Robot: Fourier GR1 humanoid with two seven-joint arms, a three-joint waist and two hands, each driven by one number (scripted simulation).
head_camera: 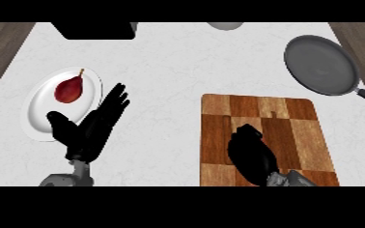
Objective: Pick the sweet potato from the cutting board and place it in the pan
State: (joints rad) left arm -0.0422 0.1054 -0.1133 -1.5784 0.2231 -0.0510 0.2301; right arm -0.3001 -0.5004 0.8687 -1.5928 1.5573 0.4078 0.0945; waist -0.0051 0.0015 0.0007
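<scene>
The right hand (251, 155) curls down over the brown checkered wooden cutting board (288, 125), likely hiding the sweet potato; I cannot see it. Stiff and firm-skinned, it should suit a mid-body grip. The dark round pan (321, 65) waits beyond. The left hand (92, 125) rests open.

Wood, stone-look counter and dark matt metal

The cutting board (285, 121) is a patchwork of brown wood blocks with visible grain and a smooth, dull finish. Around it the counter (185, 63) looks like pale, faintly veined marble, smooth and matt. Up and to the right of the board, the pan (321, 65) is dark grey, matt metal. Left of the board, the plate (43, 111) is white and glossy-smooth, bearing a shiny dark-red pear-like fruit (70, 90).
</scene>
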